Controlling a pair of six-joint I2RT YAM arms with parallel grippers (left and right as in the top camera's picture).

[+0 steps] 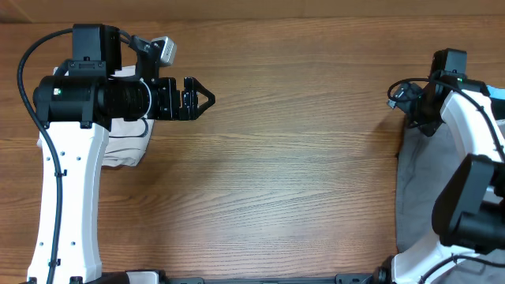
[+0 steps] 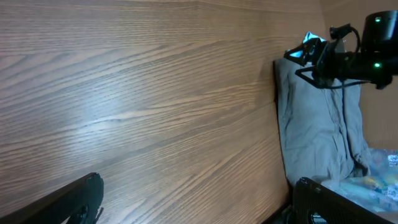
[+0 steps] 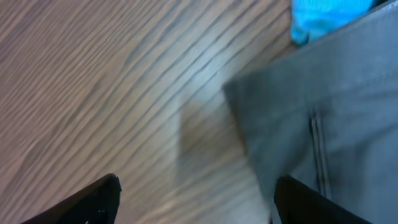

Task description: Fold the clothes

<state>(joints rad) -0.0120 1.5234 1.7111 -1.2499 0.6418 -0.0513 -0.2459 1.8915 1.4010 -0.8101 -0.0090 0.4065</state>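
Note:
The clothes, grey shorts [image 1: 418, 189], lie crumpled at the table's right edge, partly under my right arm. In the right wrist view the grey shorts [image 3: 336, 106] show a seam, and their edge runs down to the right-hand finger. My right gripper [image 1: 401, 99] [image 3: 196, 200] hovers at the shorts' far corner, jaws apart, holding nothing; this view is blurred. My left gripper [image 1: 207, 99] [image 2: 199, 202] is open over bare wood at the far left, well away from the shorts [image 2: 317, 124]. From the left wrist view the right gripper [image 2: 314, 62] hangs above the shorts' top edge.
A cream garment [image 1: 126, 146] lies under my left arm at the left side. A bright blue item [image 3: 323, 18] [image 2: 306, 48] sits just beyond the shorts' far corner. Wooden tabletop [image 1: 300, 158] spans the space between the arms.

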